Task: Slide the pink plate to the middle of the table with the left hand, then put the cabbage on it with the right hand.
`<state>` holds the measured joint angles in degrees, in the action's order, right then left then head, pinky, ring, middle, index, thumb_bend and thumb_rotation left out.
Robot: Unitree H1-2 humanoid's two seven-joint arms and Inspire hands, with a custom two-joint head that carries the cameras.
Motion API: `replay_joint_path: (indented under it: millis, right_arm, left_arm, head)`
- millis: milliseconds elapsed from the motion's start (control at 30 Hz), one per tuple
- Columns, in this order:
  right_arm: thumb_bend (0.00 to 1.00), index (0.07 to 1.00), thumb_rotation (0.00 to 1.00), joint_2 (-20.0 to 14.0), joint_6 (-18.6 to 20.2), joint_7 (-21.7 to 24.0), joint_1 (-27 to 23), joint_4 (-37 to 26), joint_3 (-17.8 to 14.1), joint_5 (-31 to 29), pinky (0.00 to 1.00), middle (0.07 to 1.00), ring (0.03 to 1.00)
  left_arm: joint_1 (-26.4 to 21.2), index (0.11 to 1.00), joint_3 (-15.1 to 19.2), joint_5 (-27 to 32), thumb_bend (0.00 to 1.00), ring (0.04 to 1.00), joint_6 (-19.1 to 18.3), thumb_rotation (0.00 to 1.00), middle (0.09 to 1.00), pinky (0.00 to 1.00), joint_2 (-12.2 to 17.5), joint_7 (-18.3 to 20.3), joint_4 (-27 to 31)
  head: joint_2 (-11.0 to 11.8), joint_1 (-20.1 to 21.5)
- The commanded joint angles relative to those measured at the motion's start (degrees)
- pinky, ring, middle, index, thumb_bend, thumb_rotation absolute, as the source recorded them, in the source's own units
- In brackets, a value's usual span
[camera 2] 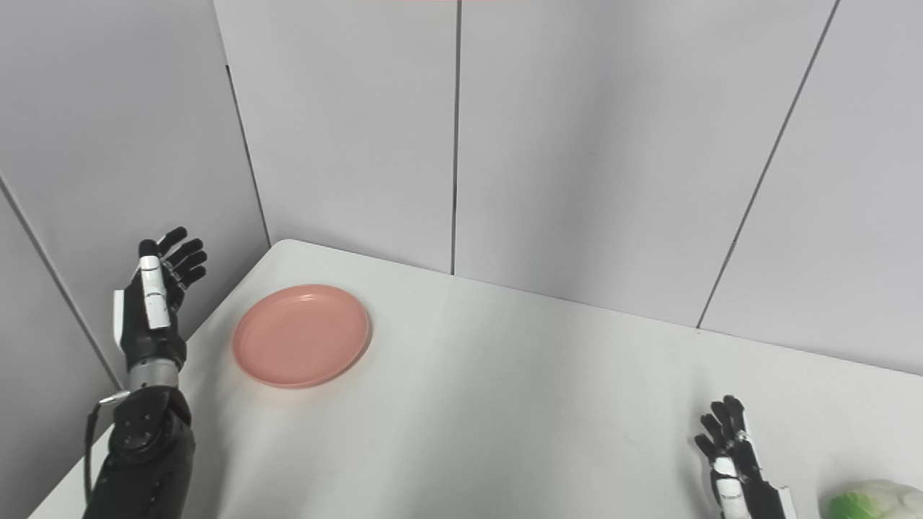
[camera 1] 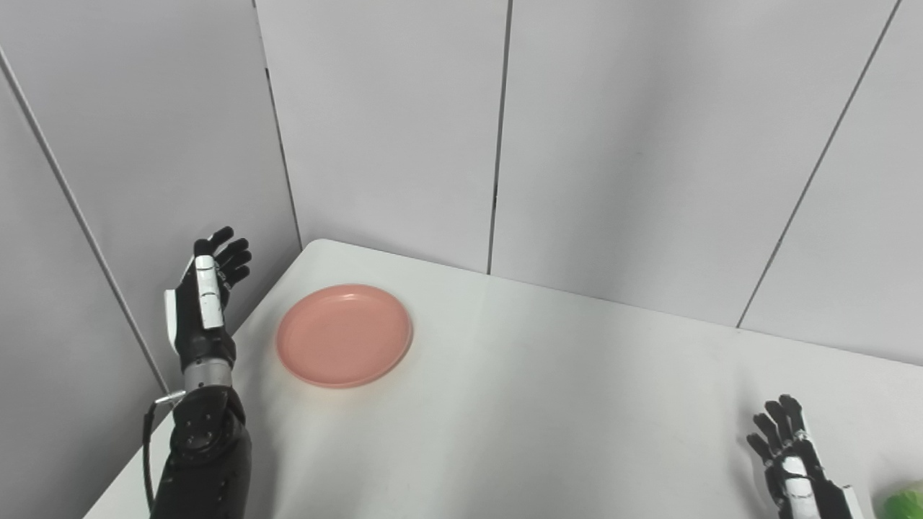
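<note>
The pink plate (camera 1: pixel 345 334) lies empty on the white table (camera 1: pixel 548 404) near its far left corner. My left hand (camera 1: pixel 204 295) is raised beside the table's left edge, left of the plate and apart from it, open and empty with fingers pointing up. The cabbage (camera 2: pixel 876 499), green and whitish, lies at the table's near right, cut off by the picture's edge. My right hand (camera 2: pixel 734 461) is open and empty, just left of the cabbage and not touching it.
Grey wall panels (camera 1: pixel 389 122) close in the table at the back and on the left. The table's left edge (camera 1: pixel 130 468) runs close by my left forearm.
</note>
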<state>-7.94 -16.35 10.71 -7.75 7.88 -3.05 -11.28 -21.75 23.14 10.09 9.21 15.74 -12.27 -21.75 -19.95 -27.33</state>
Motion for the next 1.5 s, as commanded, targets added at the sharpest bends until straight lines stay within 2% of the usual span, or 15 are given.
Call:
replay_joint_path:
  millis: [0, 67, 133, 300, 467, 733, 967, 1133, 1333, 1467]
  right_arm:
    - [0.74, 0.994, 0.87, 0.31, -0.94, 0.85, 1.93, 0.5, -0.06, -1.13, 0.95, 0.976, 0.962]
    - [0.77, 0.992, 0.86, 0.33, -0.57, 0.82, 1.89, 0.36, -0.07, -1.46, 0.96, 0.978, 0.963]
    - [0.77, 0.998, 0.86, 0.29, -0.57, 0.76, 1.85, 0.38, -0.03, -1.44, 0.96, 0.981, 0.968]
    - [0.77, 0.99, 0.87, 0.2, -2.14, 0.86, 1.61, 1.58, 0.1, -0.94, 0.96, 0.976, 0.964]
    - [0.79, 0.997, 0.87, 0.22, -2.09, 0.98, 1.45, 2.12, 0.04, -1.22, 0.96, 0.976, 0.962]
    - [0.8, 0.993, 0.88, 0.35, -1.71, 0.28, 1.51, 1.69, 0.04, -0.11, 0.94, 0.974, 0.957]
    - [0.8, 0.991, 0.88, 0.23, -1.93, 0.55, 1.28, 2.06, -0.09, -0.55, 0.96, 0.977, 0.962]
    - [0.81, 0.983, 0.87, 0.38, -1.56, 0.2, 1.27, 1.75, -0.06, -0.19, 0.95, 0.97, 0.96]
    - [0.82, 0.969, 0.86, 0.61, -0.71, -0.33, 1.34, 1.15, -0.16, -0.02, 0.92, 0.956, 0.939]
    - [0.81, 0.972, 0.86, 0.52, -1.84, 0.59, 1.02, 2.22, -0.13, -0.99, 0.92, 0.955, 0.935]
  left_arm:
    - [-2.58, 0.76, -0.79, -0.42, 0.79, 0.785, 0.95, 1.0, 0.77, 0.83, 2.84, 1.83, -1.7]
    - [-2.78, 0.766, -1.67, -0.26, 0.79, 0.785, 2.16, 1.0, 0.772, 0.83, 3.17, 3.16, -4.03]
    - [-2.99, 0.771, -2.23, 0.12, 0.79, 0.779, 2.81, 1.0, 0.773, 0.79, 2.99, 3.99, -5.41]
    - [-3.2, 0.795, -3.07, 3.52, 0.8, 0.803, 1.32, 1.0, 0.796, 0.8, 0.92, 6.77, -6.17]
    - [-3.62, 0.834, -4.82, 4.25, 0.81, 0.845, 3.01, 1.0, 0.834, 0.87, -0.17, 9.64, -9.05]
    - [-4.07, 0.894, -5.37, 5.69, 0.82, 0.914, 1.74, 1.0, 0.892, 0.94, -1.29, 11.6, -10.5]
    - [-3.65, 0.913, -5.72, 8.38, 0.83, 0.923, -1.19, 1.0, 0.912, 0.95, -2.0, 14.07, -9.22]
    - [-3.38, 0.904, -6.13, 10.22, 0.82, 0.9, -3.36, 1.0, 0.901, 0.91, -3.13, 15.38, -7.66]
    - [-3.05, 0.9, -7.92, 9.85, 0.82, 0.892, -3.68, 1.0, 0.895, 0.89, -5.24, 16.13, -6.15]
    - [-2.57, 0.898, -9.99, 9.19, 0.82, 0.896, -3.77, 1.0, 0.897, 0.91, -7.08, 17.08, -4.99]
  head:
    - [0.1, -0.01]
    - [0.07, 0.0]
    - [0.55, -0.02]
    - [1.16, -0.08]
    - [1.84, -0.56]
    - [1.92, -1.02]
    - [1.82, -0.71]
    - [1.36, -0.33]
    - [1.02, 0.0]
    - [0.83, 0.54]
